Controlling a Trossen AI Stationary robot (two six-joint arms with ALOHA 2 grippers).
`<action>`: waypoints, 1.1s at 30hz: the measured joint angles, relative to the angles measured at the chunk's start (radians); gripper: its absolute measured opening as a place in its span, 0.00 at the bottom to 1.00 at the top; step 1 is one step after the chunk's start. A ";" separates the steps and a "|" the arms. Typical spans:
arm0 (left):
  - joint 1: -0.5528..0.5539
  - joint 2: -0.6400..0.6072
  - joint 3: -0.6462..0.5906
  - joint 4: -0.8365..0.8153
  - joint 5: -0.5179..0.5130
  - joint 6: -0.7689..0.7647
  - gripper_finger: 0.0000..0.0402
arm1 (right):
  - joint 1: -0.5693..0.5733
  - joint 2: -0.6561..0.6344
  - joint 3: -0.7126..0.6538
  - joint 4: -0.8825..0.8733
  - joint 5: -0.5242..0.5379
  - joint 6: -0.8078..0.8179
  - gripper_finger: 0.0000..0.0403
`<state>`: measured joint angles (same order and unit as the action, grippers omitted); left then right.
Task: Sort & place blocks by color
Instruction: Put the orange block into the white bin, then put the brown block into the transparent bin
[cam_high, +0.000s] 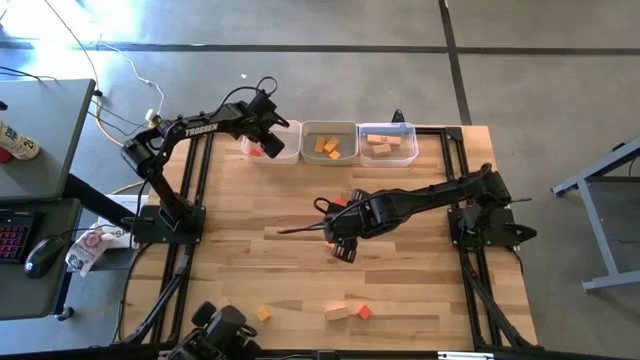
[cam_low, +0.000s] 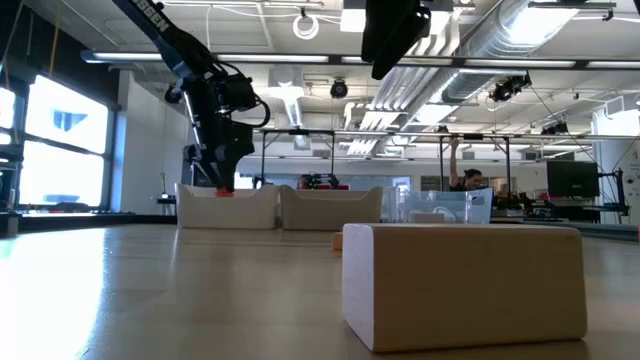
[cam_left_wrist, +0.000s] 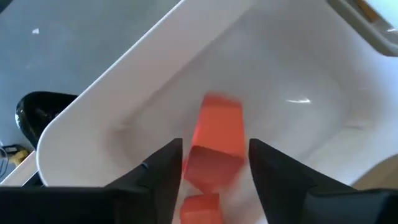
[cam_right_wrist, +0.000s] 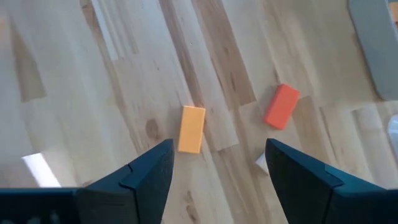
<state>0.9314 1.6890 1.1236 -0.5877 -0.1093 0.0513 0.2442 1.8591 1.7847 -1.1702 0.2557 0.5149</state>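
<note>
Your left gripper (cam_left_wrist: 211, 158) hangs over the left bin (cam_high: 285, 152) at the upper centre of the high view, fingers apart with a red block (cam_left_wrist: 217, 134) dropping free between them – parted, I'd judge, to add it to the red already lying there. Your right gripper (cam_right_wrist: 214, 165) hovers at mid-table, fingers spread and empty, lined up over an orange-yellow bar (cam_right_wrist: 191, 129) with a red bar (cam_right_wrist: 281, 106) off to the right. The middle bin (cam_high: 330, 141) holds orange-yellow pieces, the right bin (cam_high: 388, 141) pale wood. Three loose blocks (cam_high: 336, 313) wait at the lower centre. In the low view a pale block (cam_low: 465, 285) fills the foreground and hides most of the table behind it
</note>
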 joint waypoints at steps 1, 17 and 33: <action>0.000 0.000 0.000 -0.002 0.000 -0.002 0.44 | 0.004 0.000 0.000 0.000 -0.002 0.003 0.60; -0.033 -0.168 0.000 -0.150 0.028 -0.073 0.55 | 0.114 0.000 0.000 0.006 -0.024 0.097 0.60; -0.403 -0.457 0.000 -0.356 0.021 -0.271 0.54 | 0.287 0.001 0.000 0.196 -0.058 -0.041 0.60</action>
<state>0.5282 1.2323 1.1236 -0.9435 -0.0881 -0.2200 0.5307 1.8599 1.7847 -0.9739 0.1973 0.4742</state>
